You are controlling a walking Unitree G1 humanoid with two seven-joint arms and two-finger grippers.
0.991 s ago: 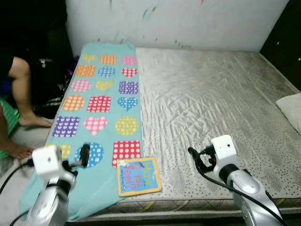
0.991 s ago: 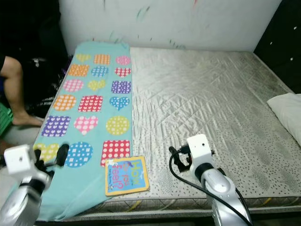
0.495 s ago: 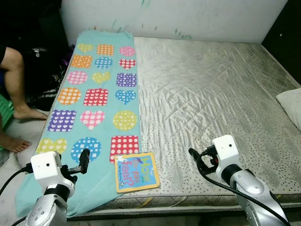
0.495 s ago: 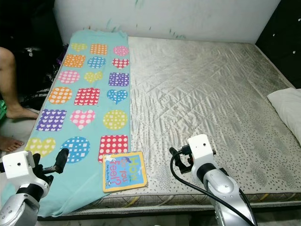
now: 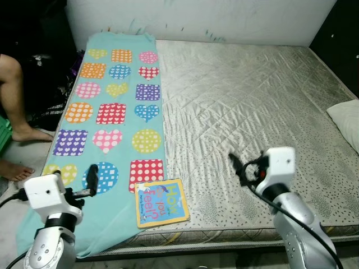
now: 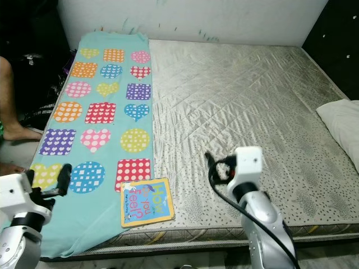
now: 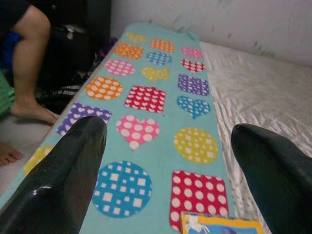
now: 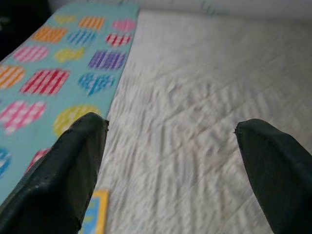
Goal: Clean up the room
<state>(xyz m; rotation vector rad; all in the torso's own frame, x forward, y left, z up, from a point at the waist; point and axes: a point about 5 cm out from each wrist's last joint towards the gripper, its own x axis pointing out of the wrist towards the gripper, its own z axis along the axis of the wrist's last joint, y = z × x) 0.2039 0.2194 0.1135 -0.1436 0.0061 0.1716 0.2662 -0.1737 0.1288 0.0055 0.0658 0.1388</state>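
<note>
A children's picture book (image 5: 161,202) lies flat near the front edge of the bed, half on the teal blanket (image 5: 118,106) with coloured dots, hearts and squares. My left gripper (image 5: 92,178) hovers open over the blanket's front left corner, left of the book, which shows as a yellow edge (image 7: 219,225) in the left wrist view. My right gripper (image 5: 238,167) hangs open above the bare grey mattress (image 5: 252,101), to the right of the book. Nothing sits between either pair of fingers.
A white pillow (image 5: 344,119) lies at the bed's right edge. A person's bare legs and feet (image 5: 15,106) are on the floor left of the bed, beside dark clutter. A white wall runs behind the bed.
My right gripper has lifted and moved forward over the mattress. The left gripper has drifted slightly left. The view has shifted a little; the book and blanket lie as before.
</note>
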